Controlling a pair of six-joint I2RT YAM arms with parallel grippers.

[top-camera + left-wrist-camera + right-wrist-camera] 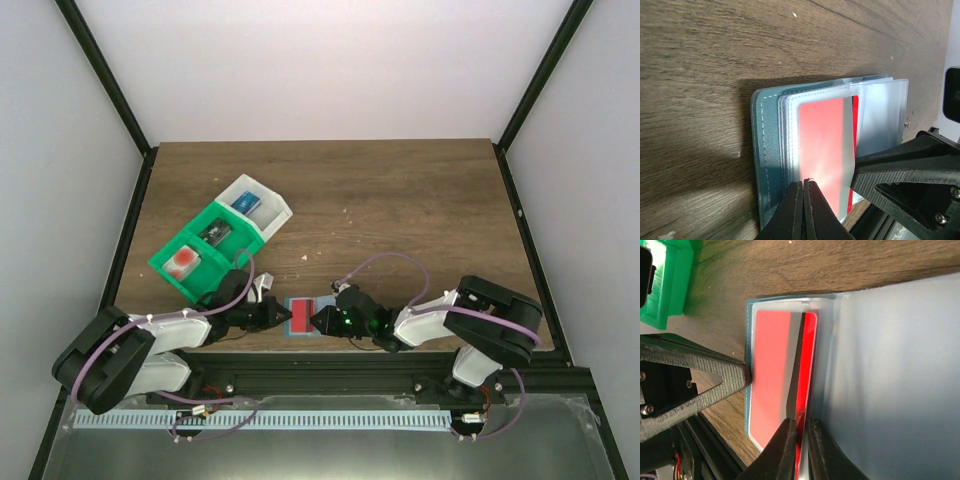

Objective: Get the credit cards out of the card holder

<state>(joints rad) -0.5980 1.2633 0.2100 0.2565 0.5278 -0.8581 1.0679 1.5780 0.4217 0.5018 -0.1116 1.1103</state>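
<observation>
From above, the card holder point(296, 302) lies open at the near edge of the worktop point(400, 200), between the two arms. Open wood stretches beyond it to the far rim. The green-and-white tray point(205, 265) sits to the far left, near the holder but apart from it. The left tool point(276, 313) meets the holder's left side and the right tool point(322, 320) its right side. A credit card point(303, 317) shows red inside, with its long axis running near to far.

In the left wrist view, the left tool's fingers are pressed together with no gap, their tip resting on the holder's stack by its edge. The teal cover, stitched in pale thread, lies flat on the wood with clear sleeves point(880, 110) fanned over it. The card looks pale red under a frosted sleeve, and a brighter strip is uncovered along one long side.

In the right wrist view, the right tool is narrow, with the card's bright red edge pinched between its fingers. The holder's fold runs parallel to the card, and a pale grey-blue flap fills the right side. The left tool's tip touches the holder's outer edge.
</observation>
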